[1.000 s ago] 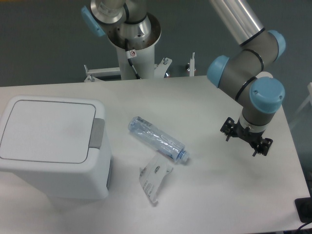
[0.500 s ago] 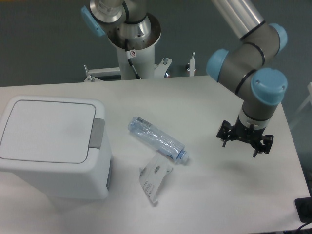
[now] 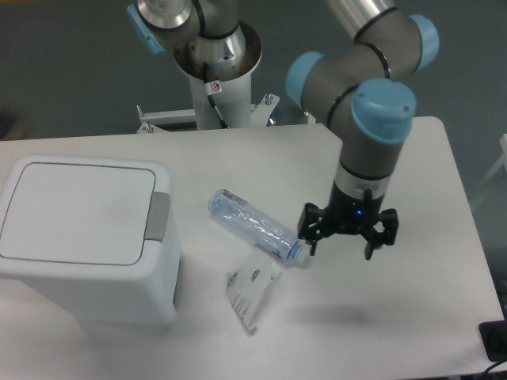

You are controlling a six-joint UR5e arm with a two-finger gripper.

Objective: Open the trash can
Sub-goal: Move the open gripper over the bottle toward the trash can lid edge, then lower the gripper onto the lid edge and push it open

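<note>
The trash can [image 3: 87, 237] stands at the left side of the table [image 3: 396, 317], lid flat and closed, its long side running left to right and the grey push tab [image 3: 158, 215] facing right toward the plastic bottle [image 3: 255, 226]. The arm reaches down from the upper right, wrist vertical over the table's middle. The gripper [image 3: 345, 234] points downward, fingers spread wide apart, holding nothing, just right of the bottle's cap end. A crumpled label [image 3: 252, 290] lies below the bottle.
</note>
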